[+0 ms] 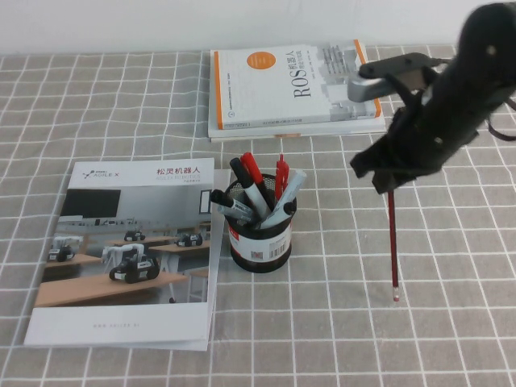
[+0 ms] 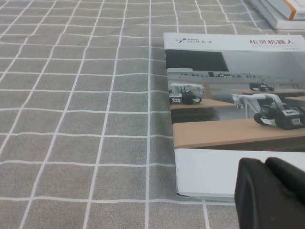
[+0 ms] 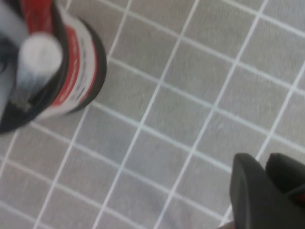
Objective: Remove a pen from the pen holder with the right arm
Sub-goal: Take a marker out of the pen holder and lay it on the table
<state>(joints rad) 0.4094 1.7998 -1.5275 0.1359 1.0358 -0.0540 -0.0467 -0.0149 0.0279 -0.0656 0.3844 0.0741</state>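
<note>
I'm holding a red pen (image 1: 393,242) out beside the pen holder (image 1: 260,246).
The right gripper (image 1: 389,185) is hovering to the right of the pen holder, jaws pinching the pen's top; the pen is hanging upright, tip down near the table (image 1: 468,339); the left gripper (image 2: 268,191) is sitting back short of the brochure (image 2: 224,138), jaws pressed together.
</note>
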